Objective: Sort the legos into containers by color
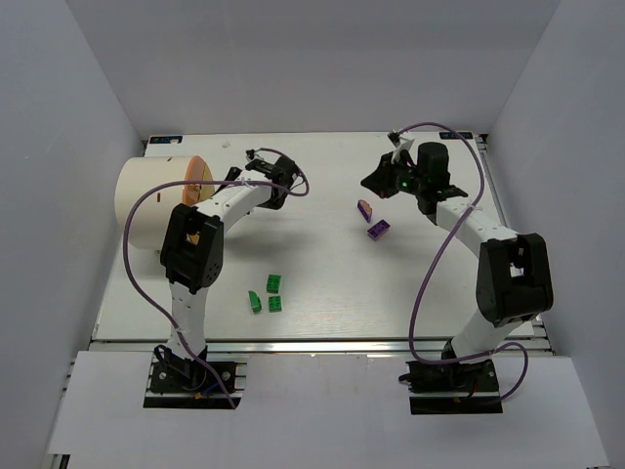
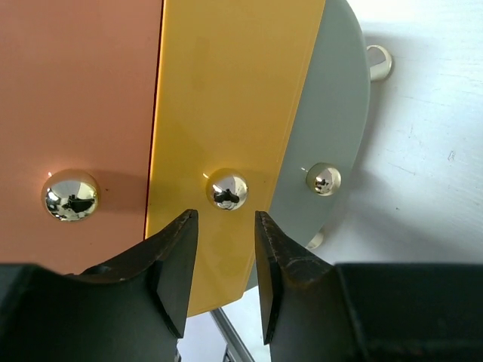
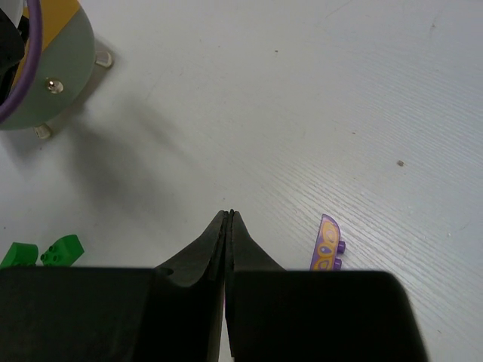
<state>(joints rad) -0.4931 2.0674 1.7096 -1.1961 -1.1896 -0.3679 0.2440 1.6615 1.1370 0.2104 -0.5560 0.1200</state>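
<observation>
Here, drum knob (image 2: 226, 188) just beyond left pincer (image 2: 226, 220)

We see a drum (image 1: 142, 181) with a cream-white side. Its round face (image 2: 226, 113) has three stripes, salmon-orange, yellow and grey-green, with shiny golden knobs (image 2: 227, 188). On the white counter (image 1: 391, 293) lie green bricks (image 1: 275, 283), a purple brick (image 1: 378, 230), and a purple piece (image 3: 327, 243) with yellow ovals.

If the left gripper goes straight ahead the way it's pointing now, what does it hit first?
Most likely the middle brass knob on the yellow panel of the container. The knob sits dead ahead of the gap between the fingers of the open left gripper. Depth is unclear from the wrist view.
</observation>
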